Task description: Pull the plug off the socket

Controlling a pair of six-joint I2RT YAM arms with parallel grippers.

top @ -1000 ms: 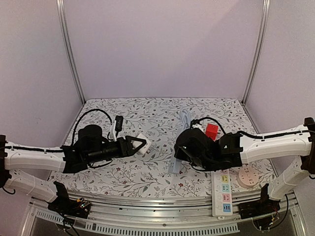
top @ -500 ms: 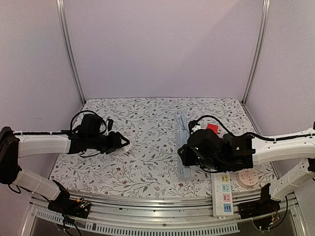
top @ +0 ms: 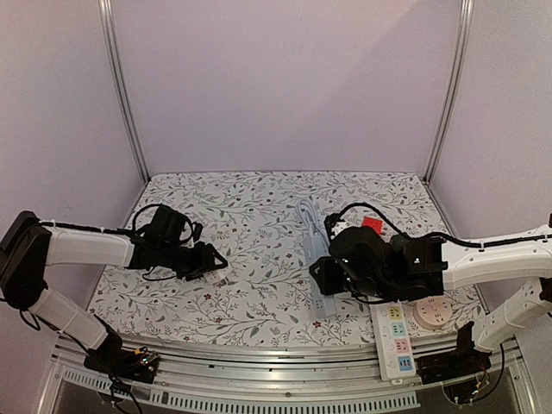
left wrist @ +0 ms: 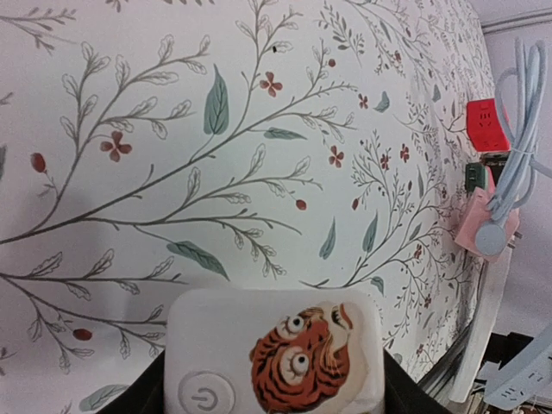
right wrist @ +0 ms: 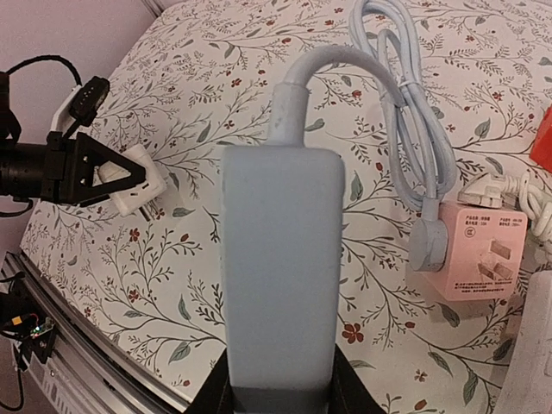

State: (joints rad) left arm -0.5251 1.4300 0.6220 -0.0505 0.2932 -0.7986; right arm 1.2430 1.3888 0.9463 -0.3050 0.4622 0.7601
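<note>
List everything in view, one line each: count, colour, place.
blue power strip: one, light blue, mid-table, gripped by the right gripper
cable: one, light blue, looped behind that strip, ending in a round plug
cube socket: one, pink, right of the blue strip, with the round plug against its side
red block: one, red, behind the right arm
white adapter: one, white with a tiger sticker, in the left gripper
white power strip: one, white with coloured sockets, near edge on the right
round socket: one, pale pink, right of the white strip
tablecloth: one, white floral, covering the table
left gripper: one, black, left side of the table
right gripper: one, black, centre-right
</note>
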